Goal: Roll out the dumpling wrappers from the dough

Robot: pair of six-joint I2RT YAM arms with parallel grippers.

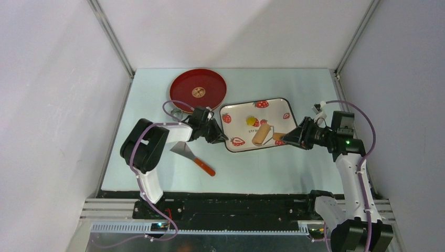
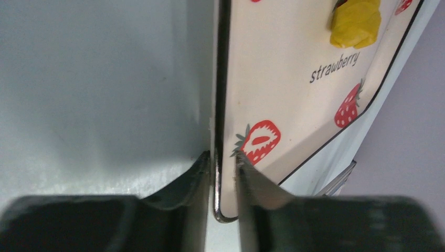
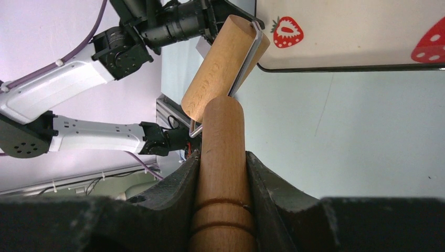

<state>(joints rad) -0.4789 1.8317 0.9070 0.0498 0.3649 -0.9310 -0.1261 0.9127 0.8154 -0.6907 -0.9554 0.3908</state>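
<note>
Tabletop [image 1: 294, 168]: pale surface.
Scraper [image 1: 195, 158]: orange handle, metal blade; lies flat, the nearest item, near the left corner of the strawberry tray [image 1: 234, 111].
Left gripper [image 2: 224, 173]: fingers clamped on the strawberry tray's near left rim, one finger on each side.
Right gripper [image 3: 223, 173]: closed tight round the handle of the wooden roller [image 1: 261, 134], whose drum hangs above the tray's near half.
Dough [image 1: 251, 121]: one yellow lump, unflattened, on the tray near its middle, just beyond the drum's far end.
Red plate [image 1: 198, 90]: farthest item, behind the tray's left corner.
</note>
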